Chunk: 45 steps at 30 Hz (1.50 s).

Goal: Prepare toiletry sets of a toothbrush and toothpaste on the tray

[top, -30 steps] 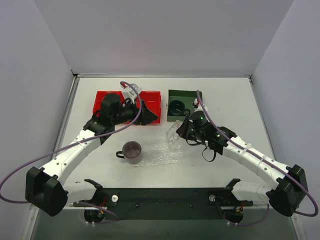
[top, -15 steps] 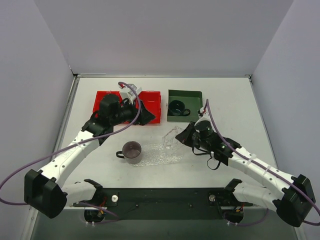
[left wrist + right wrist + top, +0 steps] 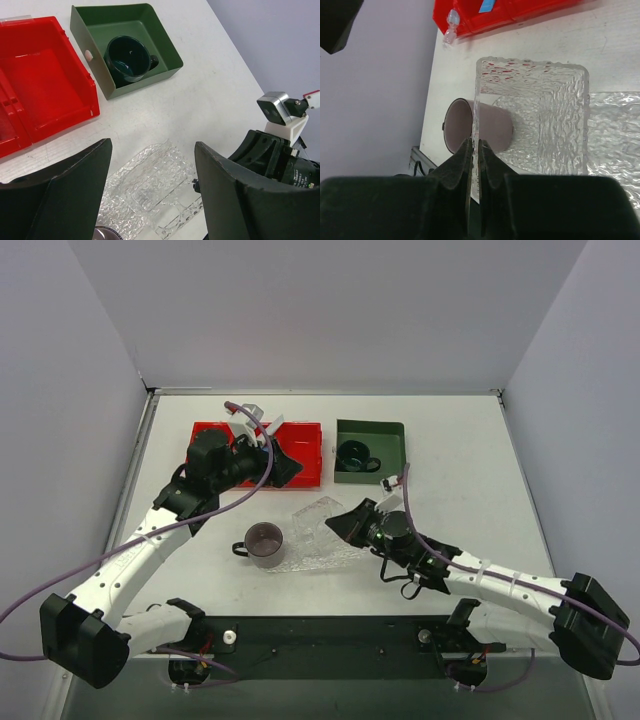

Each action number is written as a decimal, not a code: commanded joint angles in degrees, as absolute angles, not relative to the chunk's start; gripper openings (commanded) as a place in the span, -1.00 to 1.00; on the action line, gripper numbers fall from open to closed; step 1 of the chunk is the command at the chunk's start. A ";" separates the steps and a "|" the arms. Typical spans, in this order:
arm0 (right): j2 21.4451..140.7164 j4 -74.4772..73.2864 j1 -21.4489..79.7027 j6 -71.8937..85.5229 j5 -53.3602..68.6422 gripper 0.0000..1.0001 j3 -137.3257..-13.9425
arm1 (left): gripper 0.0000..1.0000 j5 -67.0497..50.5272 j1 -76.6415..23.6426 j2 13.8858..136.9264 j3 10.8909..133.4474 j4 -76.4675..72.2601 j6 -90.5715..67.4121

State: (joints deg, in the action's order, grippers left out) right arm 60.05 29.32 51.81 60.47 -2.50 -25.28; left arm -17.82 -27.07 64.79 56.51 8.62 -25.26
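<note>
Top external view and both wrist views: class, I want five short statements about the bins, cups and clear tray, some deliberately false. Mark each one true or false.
1. The right fingers are shut on the rim of the clear tray. True.
2. The dark green bin is empty. False: a dark green cup stands in it.
3. The left fingers are open, with nothing between them. True.
4. The mauve cup stands inside the red bin. False: it stands outside both bins, beside the clear tray.
5. In the top view, the red bin is to the right of the dark green bin. False: it is to its left.
</note>
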 commanded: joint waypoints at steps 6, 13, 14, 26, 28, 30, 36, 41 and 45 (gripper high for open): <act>62.40 45.52 54.49 61.52 -9.23 -1.00 -22.50 | 0.55 -17.58 -26.63 64.25 58.45 7.65 -24.61; 63.72 46.84 55.37 61.52 -10.37 -1.00 -21.80 | 0.55 -17.58 -26.63 64.16 58.36 7.21 -24.70; 63.72 46.93 55.63 61.61 -10.63 -1.00 -21.71 | 0.55 -17.58 -26.63 64.33 58.36 7.21 -24.70; 65.56 48.78 57.30 63.28 -11.78 -1.00 -20.13 | 0.55 -17.75 -26.63 64.60 58.27 7.21 -24.43; 65.65 48.43 57.48 63.54 -12.13 -1.00 -19.95 | 0.55 -17.84 -26.63 64.77 58.18 7.21 -24.52; 65.65 47.99 57.48 63.81 -11.95 -1.00 -19.69 | 0.54 -17.93 -26.63 64.78 58.18 7.12 -24.61; 65.04 46.93 57.48 65.39 -12.39 -1.00 -17.49 | 0.55 -18.02 -26.63 65.13 58.18 7.12 -24.61; 64.07 44.74 57.48 65.39 -12.48 -1.00 -17.40 | 0.55 -17.93 -26.63 65.48 58.10 7.03 -24.61; 62.32 38.87 57.39 64.78 -12.22 -0.86 -18.45 | 0.54 -18.19 -26.72 65.57 58.18 7.03 -24.52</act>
State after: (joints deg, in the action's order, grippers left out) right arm 65.06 42.22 57.10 64.95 -10.33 -17.50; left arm -17.80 -26.89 65.58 56.51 8.60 -25.21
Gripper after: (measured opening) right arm 0.039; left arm 0.774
